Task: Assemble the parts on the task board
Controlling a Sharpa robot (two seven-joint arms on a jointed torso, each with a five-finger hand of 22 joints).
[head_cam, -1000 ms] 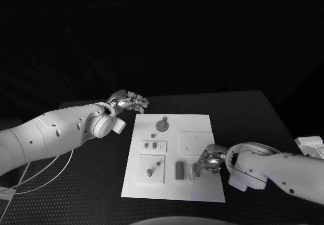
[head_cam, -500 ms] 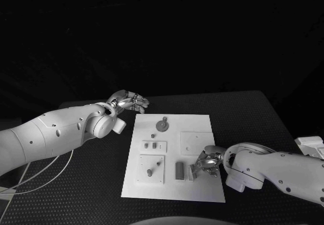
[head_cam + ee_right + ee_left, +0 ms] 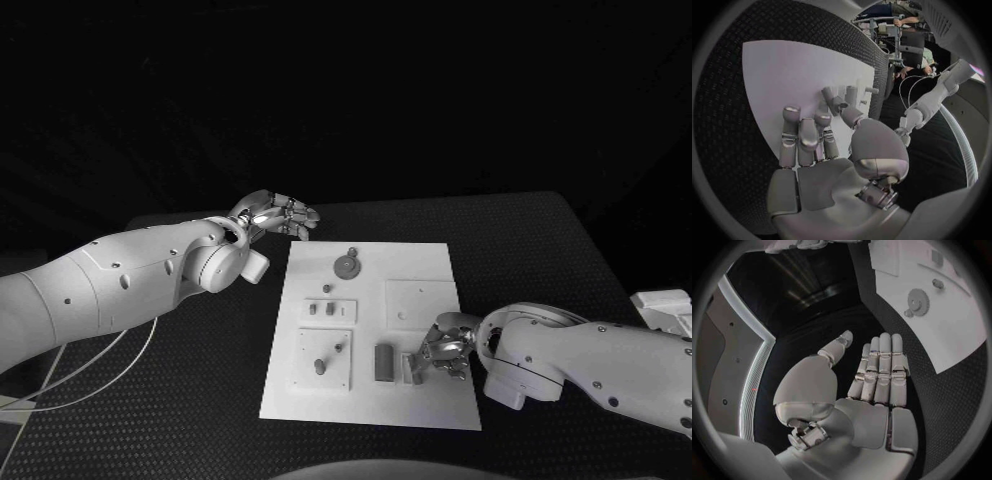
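Note:
The white task board (image 3: 426,400) lies in the middle of the black table. On it are a grey gear (image 3: 346,266), small grey pegs (image 3: 329,290) and an upright grey block (image 3: 382,363). My right hand (image 3: 444,352) is low over the board's near right part, just right of the block and a narrow grey piece (image 3: 411,370). In the right wrist view its fingers (image 3: 807,135) stretch flat over the board (image 3: 786,70) and the thumb reaches toward standing pegs (image 3: 852,93); a small grey piece is held at the thumb tip. My left hand (image 3: 277,215) hovers off the board's far left corner, its fingers (image 3: 879,365) straight and empty.
A square sub-plate (image 3: 323,360) with two pegs sits at the board's near left, and a plain square plate (image 3: 420,303) sits right of centre. A white object (image 3: 663,305) lies at the table's right edge. Cables (image 3: 87,385) hang off the left side.
My right hand has edged slightly toward the narrow grey piece and the block. The left hand has barely moved.

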